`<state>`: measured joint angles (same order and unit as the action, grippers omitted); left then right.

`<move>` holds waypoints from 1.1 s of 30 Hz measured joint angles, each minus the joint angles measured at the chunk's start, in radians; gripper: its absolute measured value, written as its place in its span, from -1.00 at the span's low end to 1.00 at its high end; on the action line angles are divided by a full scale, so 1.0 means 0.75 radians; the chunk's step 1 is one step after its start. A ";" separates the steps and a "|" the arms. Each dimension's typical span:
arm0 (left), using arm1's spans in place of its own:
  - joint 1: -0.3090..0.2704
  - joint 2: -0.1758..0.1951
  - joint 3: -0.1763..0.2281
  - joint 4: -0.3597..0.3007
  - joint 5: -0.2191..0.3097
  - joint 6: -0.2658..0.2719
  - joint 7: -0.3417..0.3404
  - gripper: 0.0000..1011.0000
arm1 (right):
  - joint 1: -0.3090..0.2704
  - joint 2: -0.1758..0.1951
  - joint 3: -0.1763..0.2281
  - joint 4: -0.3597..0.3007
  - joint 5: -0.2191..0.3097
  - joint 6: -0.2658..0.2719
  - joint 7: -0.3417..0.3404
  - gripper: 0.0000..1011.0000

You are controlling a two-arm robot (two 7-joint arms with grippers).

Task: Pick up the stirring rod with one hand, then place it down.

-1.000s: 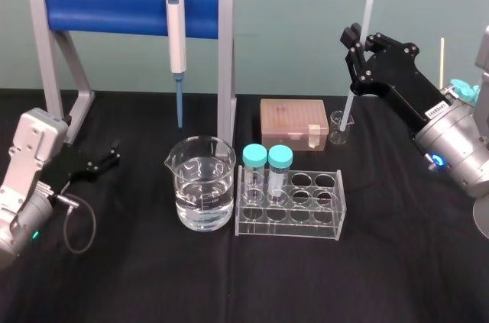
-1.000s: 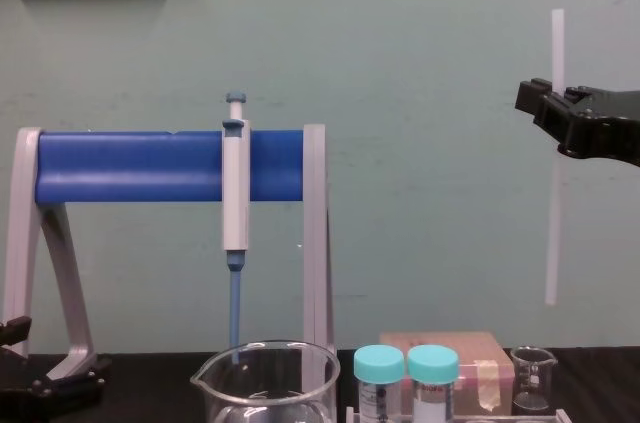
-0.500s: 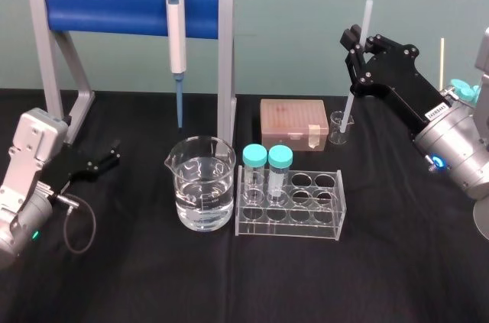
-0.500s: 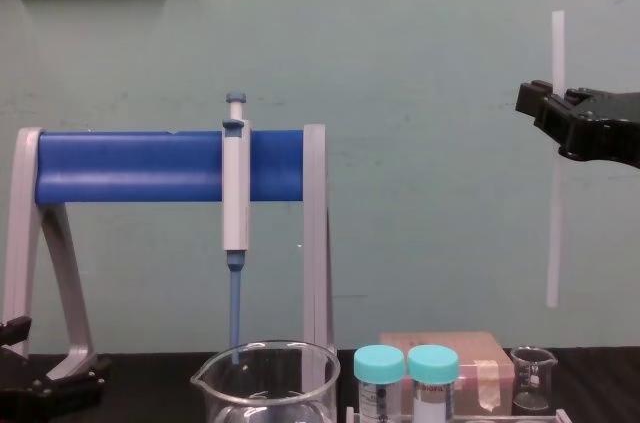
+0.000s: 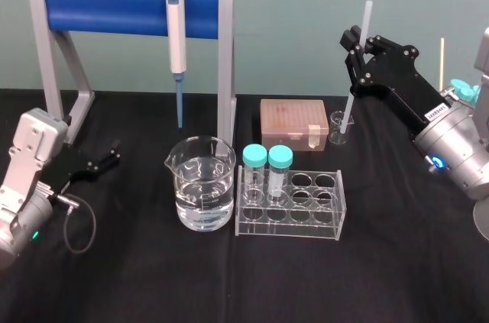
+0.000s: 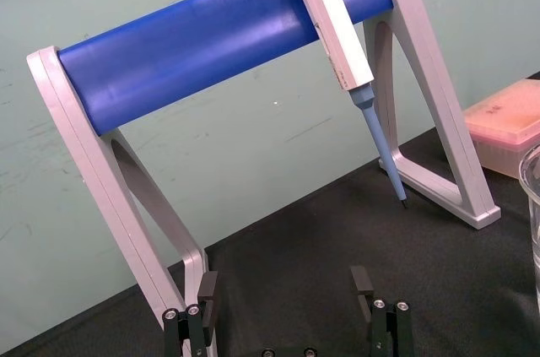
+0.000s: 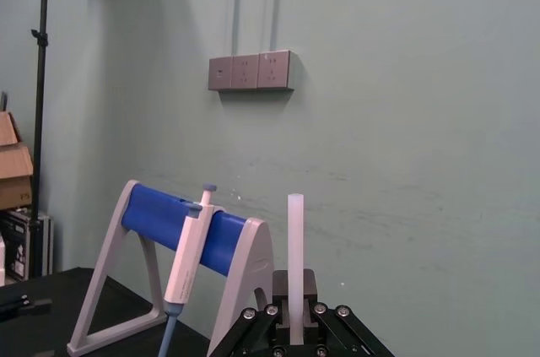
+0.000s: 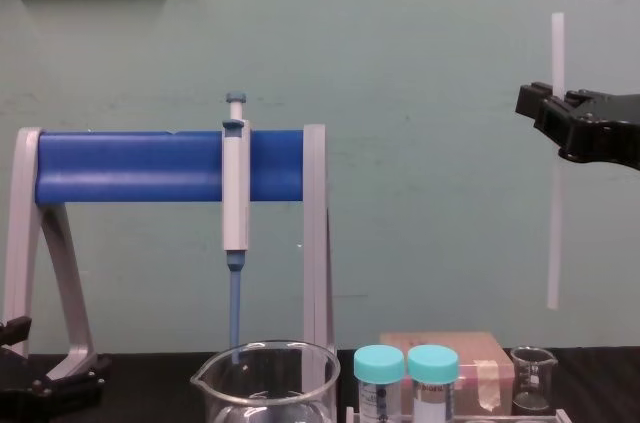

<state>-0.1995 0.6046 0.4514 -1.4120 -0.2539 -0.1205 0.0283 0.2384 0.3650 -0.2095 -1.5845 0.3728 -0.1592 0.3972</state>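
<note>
Chest view: right gripper (image 8: pixel 546 106) clamps stirring rod (image 8: pixel 554 243).

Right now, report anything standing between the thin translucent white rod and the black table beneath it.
The black right gripper holds the rod upright in the air. Nearly under its lower end stands a small clear glass beaker, beside the pink box; nothing else visible intervenes.

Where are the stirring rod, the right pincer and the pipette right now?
stirring rod (image 8: pixel 554 243): chest view, on the bare lower shaft below the grip.
right pincer (image 8: pixel 538 103): chest view, between its tips, shut on the rod.
pipette (image 5: pixel 176 37): head view, on the white body, mid-length.
</note>
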 joint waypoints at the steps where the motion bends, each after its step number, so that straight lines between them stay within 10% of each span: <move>1: 0.000 0.000 0.000 0.000 0.000 0.000 0.000 0.98 | 0.000 0.000 0.000 0.000 0.000 0.001 0.000 -0.86; 33: 0.000 0.000 0.000 0.000 0.000 0.000 0.000 0.98 | -0.030 0.011 -0.086 0.071 -0.008 0.090 0.007 -0.86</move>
<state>-0.1996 0.6047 0.4514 -1.4120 -0.2539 -0.1206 0.0283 0.2155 0.3735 -0.2739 -1.5316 0.3667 -0.0914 0.4026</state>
